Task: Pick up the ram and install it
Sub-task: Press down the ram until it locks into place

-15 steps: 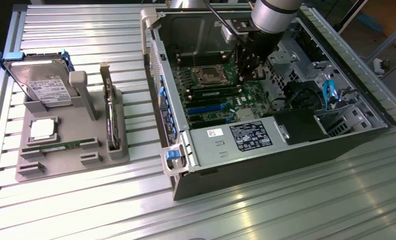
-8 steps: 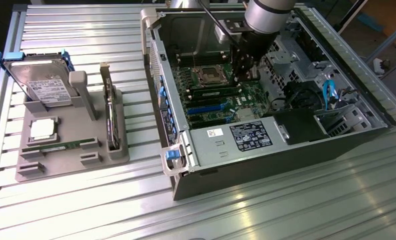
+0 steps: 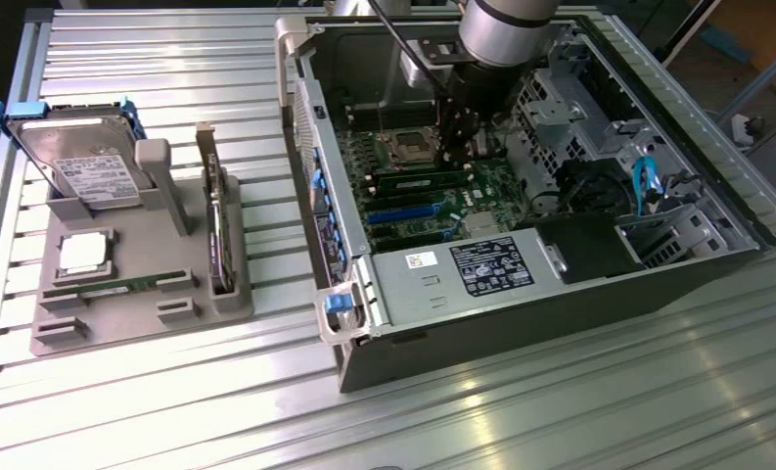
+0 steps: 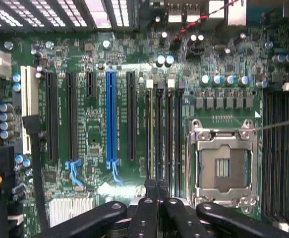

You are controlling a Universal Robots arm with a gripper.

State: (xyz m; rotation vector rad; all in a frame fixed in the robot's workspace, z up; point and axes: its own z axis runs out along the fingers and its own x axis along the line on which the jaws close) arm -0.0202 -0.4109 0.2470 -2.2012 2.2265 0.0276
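Note:
The ram (image 3: pixel 421 183) is a thin green stick standing edge-up in one of the memory slots on the motherboard inside the open computer case (image 3: pixel 361 304). In the wrist view the ram (image 4: pixel 149 129) appears as a pale edge in the slot farthest from the empty processor socket (image 4: pixel 223 166). My gripper (image 4: pixel 157 191) reaches down into the case, jaws shut with nothing between them, and its tips are over one end of that stick. Whether the tips touch the stick I cannot tell. In the exterior view the gripper (image 3: pixel 464 147) hangs just above the slots.
A grey holder tray (image 3: pixel 62 338) at the exterior view's left carries a hard drive (image 3: pixel 85 162), a silver processor chip (image 3: pixel 85 252), a second green memory stick (image 3: pixel 101 287) standing on its long edge and an upright expansion card (image 3: pixel 218 225). Case walls, drive cages and cables surround the arm.

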